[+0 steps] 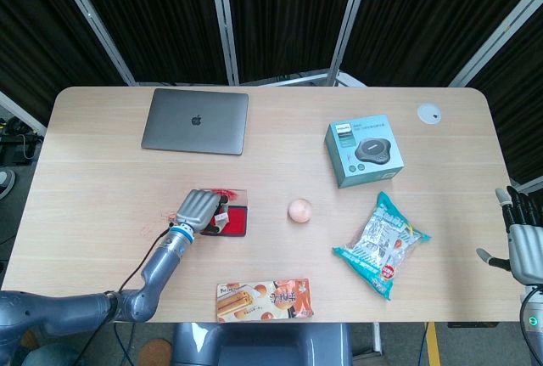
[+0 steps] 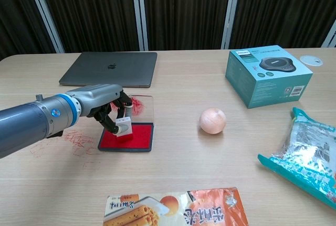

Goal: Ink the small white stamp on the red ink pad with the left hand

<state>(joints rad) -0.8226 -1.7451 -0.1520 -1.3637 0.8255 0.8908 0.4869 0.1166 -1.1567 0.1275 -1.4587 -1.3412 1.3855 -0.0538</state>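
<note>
My left hand (image 2: 100, 105) pinches the stamp (image 2: 124, 127), its face down on the pad (image 2: 137, 138) beneath my fingertips. Inking looks underway; lifting off remains.

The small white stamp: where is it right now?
In the chest view the small white stamp sits left of centre, held in the left robot hand and resting on the red ink pad, with the laptop behind and the peach-coloured ball to its right.
</note>
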